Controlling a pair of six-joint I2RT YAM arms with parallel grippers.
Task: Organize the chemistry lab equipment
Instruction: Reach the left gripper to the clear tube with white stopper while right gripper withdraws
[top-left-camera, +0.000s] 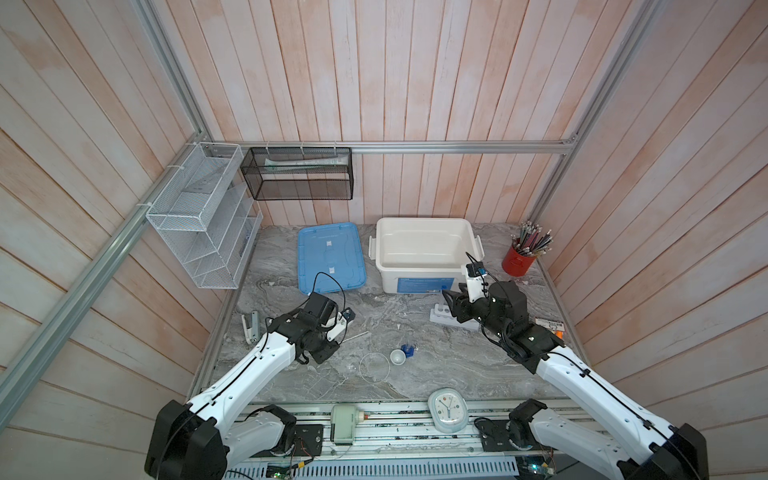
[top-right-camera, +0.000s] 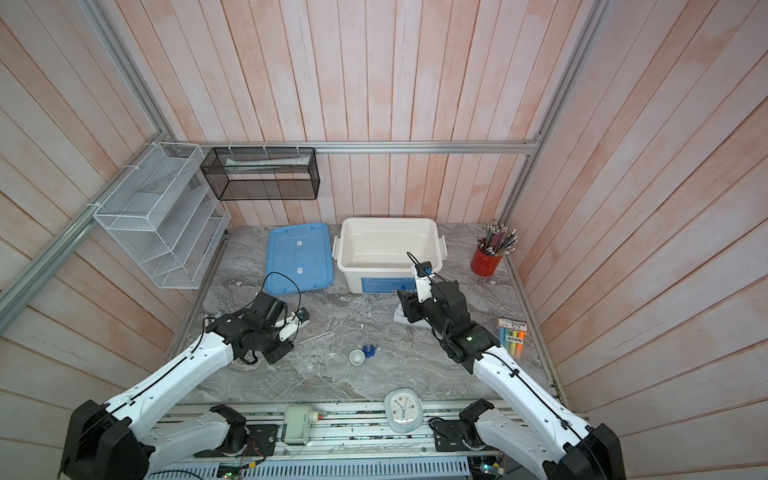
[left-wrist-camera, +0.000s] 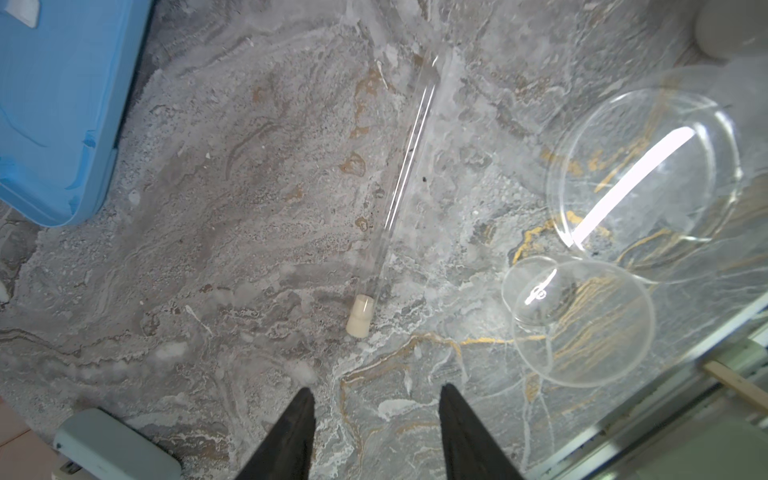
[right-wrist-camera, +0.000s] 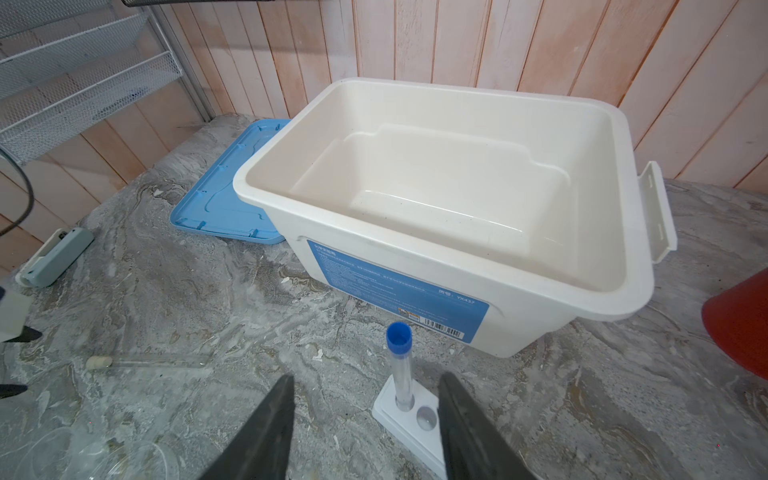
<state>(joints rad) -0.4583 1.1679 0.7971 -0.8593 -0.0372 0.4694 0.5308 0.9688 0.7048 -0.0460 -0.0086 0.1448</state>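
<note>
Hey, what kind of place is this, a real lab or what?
Likely a staged robot test cell rather than a working lab: plank walls on an aluminium frame enclose a marble-look tabletop, where a test tube rack sits near a white storage bin.

The blue label (right-wrist-camera: 395, 286) on the bin (right-wrist-camera: 457, 89) read "YX437" near a barcode (right-wrist-camera: 451, 331); its other print was too small to read.

Soft, even light, faint shadows; glare streaks the glass vessel (left-wrist-camera: 640, 174); both top views' edges bow.
</note>
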